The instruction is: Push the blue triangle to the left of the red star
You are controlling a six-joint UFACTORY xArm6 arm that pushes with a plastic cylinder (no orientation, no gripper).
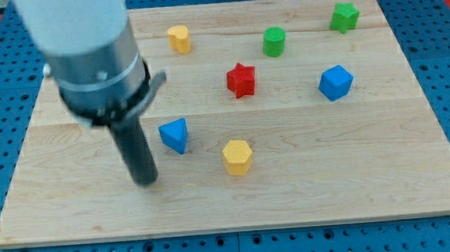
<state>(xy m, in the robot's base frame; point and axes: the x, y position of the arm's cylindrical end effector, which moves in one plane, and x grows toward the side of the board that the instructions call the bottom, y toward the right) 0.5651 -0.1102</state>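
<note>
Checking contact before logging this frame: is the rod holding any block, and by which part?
Nothing is held. My tip stands apart from the blue triangle, just to its left and slightly lower in the view.

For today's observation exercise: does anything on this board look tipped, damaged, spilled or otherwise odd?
Nothing stands out. All seven visible blocks sit flat and apart on the wooden board, none broken or hanging over an edge. My tip rests just to the view's left of the blue triangle, which lies lower left of the red star.
</note>
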